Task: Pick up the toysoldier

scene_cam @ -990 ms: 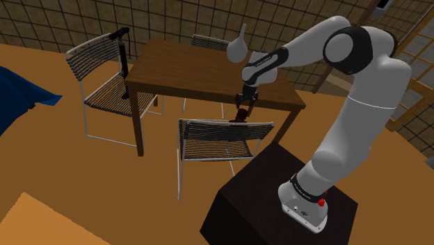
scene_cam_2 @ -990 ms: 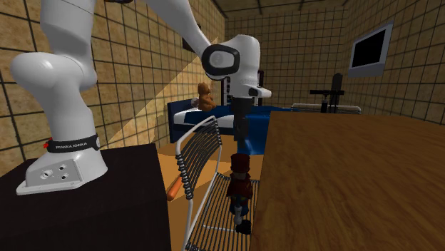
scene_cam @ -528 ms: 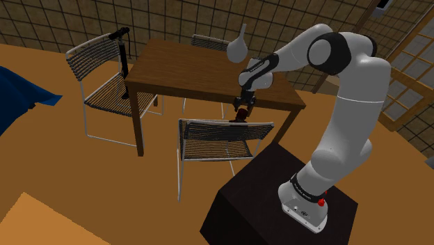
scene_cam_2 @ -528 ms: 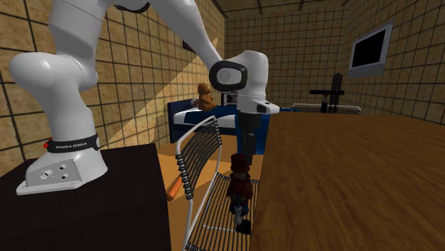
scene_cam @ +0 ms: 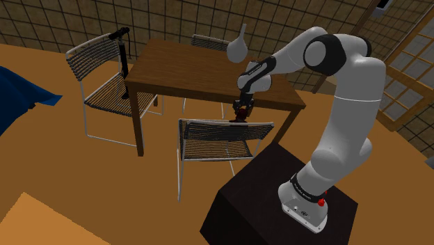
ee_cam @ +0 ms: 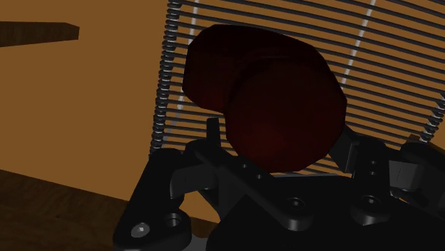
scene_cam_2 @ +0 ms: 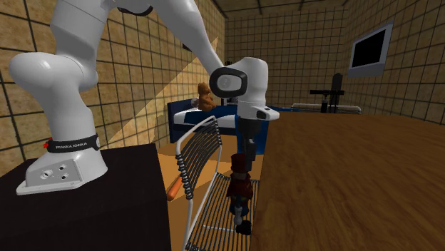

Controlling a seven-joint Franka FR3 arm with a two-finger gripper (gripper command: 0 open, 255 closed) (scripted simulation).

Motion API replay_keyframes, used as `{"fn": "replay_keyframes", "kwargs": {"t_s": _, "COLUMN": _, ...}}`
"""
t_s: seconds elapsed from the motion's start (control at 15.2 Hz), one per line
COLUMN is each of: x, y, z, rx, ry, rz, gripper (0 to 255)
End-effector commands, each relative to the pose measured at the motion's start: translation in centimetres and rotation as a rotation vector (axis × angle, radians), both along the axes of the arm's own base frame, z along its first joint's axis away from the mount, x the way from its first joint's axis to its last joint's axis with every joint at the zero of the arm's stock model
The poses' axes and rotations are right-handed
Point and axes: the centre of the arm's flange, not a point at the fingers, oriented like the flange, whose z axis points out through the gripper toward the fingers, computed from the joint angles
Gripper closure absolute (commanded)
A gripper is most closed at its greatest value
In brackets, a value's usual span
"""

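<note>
Toy soldier [scene_cam_2: 240,189] stands upright on chair [scene_cam_2: 214,222] seat, long axis vertical, directly beneath gripper [scene_cam_2: 243,151]. Gripper spread apart, straddling its hat; contact not evident.

place: a room in a home, a dining corner with a bed close by
worktop: brown wooden dining worktop [scene_cam: 181,69], a pale vase [scene_cam: 236,46] near its 1 o'clock edge
seats: side wire chair [scene_cam: 104,66] at the worktop's 9 o'clock, far wire chair [scene_cam: 209,42] at 12, near wire chair [scene_cam: 222,132] at 5
walls: brown tiled walls [scene_cam: 62,21], a dark screen [scene_cam_2: 369,48] hung on one
bed: blue bed [scene_cam_2: 187,123], a brown teddy bear [scene_cam_2: 205,96] on it
floor: orange-brown floor [scene_cam: 62,160]
</note>
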Motion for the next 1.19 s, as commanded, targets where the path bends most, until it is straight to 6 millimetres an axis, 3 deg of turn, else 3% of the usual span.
{"fn": "replay_keyframes", "kwargs": {"t_s": 0.0, "x": 0.0, "y": 0.0, "z": -0.1, "rx": 0.001, "ry": 0.002, "rz": 0.001, "gripper": 255}}
{"fn": "replay_keyframes", "kwargs": {"t_s": 0.4, "x": -0.1, "y": 0.1, "z": -0.1, "rx": 0.001, "ry": 0.002, "rz": 0.001, "gripper": 255}}
{"fn": "replay_keyframes", "kwargs": {"t_s": 1.12, "x": -0.1, "y": 0.1, "z": 5.7, "rx": 0.001, "ry": 0.002, "rz": 0.001, "gripper": 255}}
